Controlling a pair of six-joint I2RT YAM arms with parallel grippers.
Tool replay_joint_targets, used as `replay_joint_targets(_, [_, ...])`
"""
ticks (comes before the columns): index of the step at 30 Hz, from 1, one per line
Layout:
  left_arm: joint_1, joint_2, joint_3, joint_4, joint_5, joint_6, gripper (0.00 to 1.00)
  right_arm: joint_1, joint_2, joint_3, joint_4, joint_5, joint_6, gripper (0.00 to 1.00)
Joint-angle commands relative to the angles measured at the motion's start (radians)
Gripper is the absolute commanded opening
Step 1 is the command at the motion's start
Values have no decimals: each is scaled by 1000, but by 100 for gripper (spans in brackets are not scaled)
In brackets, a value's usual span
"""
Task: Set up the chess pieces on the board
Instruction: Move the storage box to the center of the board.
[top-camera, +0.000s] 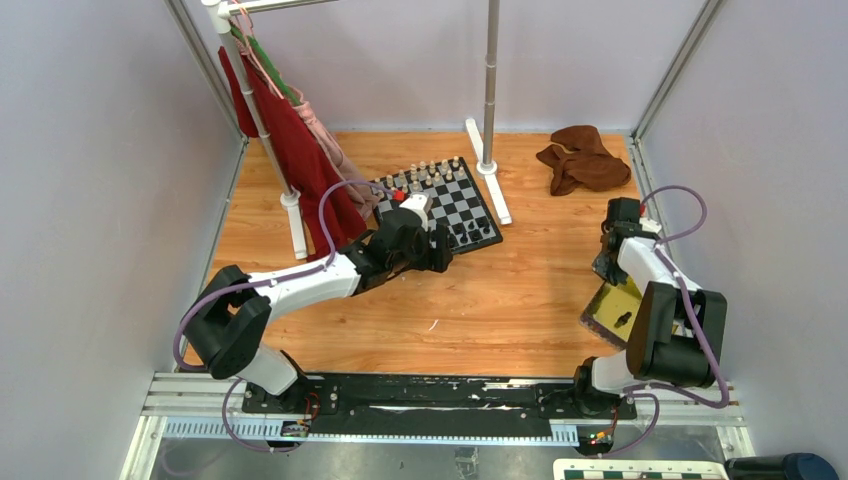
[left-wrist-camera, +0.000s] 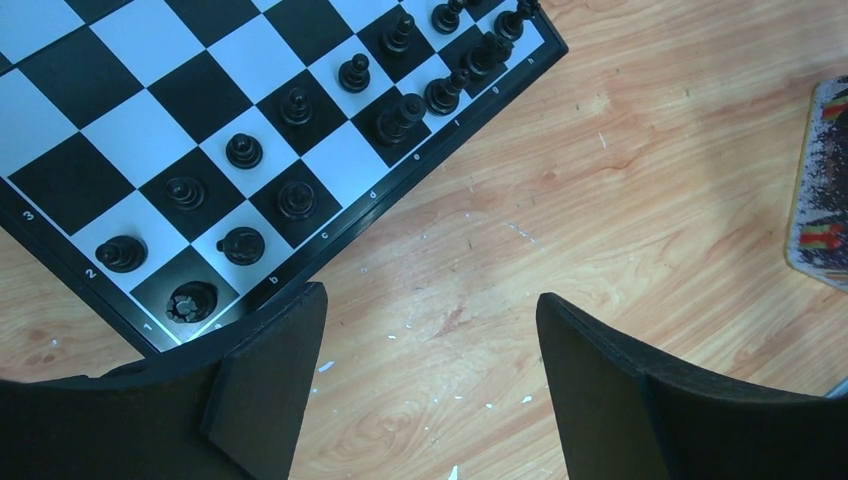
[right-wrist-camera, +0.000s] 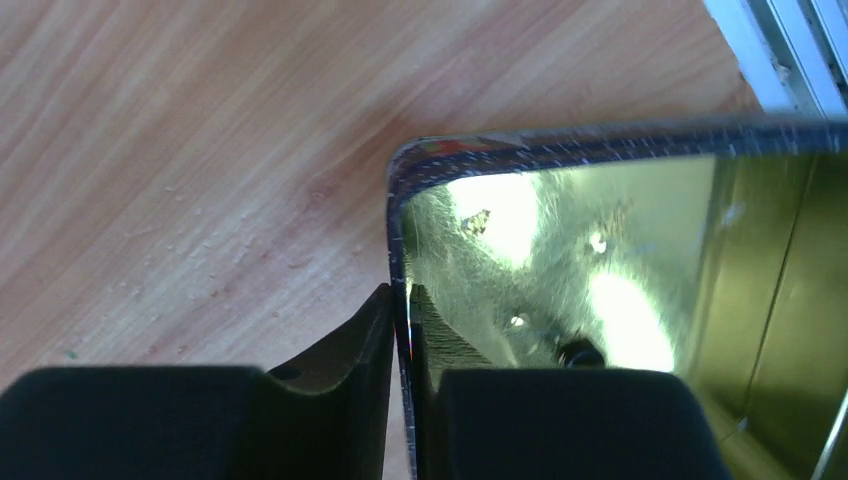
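We find the board (left-wrist-camera: 395, 172) toward the far middle of the worktop (top-camera: 500, 300), with black chess pieces (left-wrist-camera: 243, 150) standing in the two rows along its near edge and cream pieces (top-camera: 425, 172) lined up at its far edge. The left end effector (left-wrist-camera: 430, 310) hangs just off the board's near corner, jaws wide apart and holding nothing, bare wood showing between them.

The relation that matters lies on the other side. A shiny gold tin tray (right-wrist-camera: 600, 135) sits near the right edge of the worktop, well apart from the board, and the right end effector (right-wrist-camera: 402, 310) has closed onto its rim, one finger outside the wall and one inside. From above, a small dark piece (top-camera: 622, 320) seems to lie in the tray, though we cannot tell which piece it is. The tray's long axis runs roughly left to right. The board lies to the far left of the tray, so we judge the right arm the nearer one to handle the tray and the left arm better placed to seat the piece
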Motion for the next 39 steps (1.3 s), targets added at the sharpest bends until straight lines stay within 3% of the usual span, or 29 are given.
replay_joint_targets(1, [15,5,5,24,10,12,82,10,49,50,-4,-46,29,12])
replay_joint_targets(17, [69,-70,-43,-20,5,36,83,241,391,384,17,-30,32,0])
replay_joint_targets(32, [99,-115,-83,-47,-9,61,82,355,664,769,-21,-93,49,0])
replay_joint_targets(39, [105,-132,-83,-87,-23,66,82,406,732,865,-38,-88,75,0])
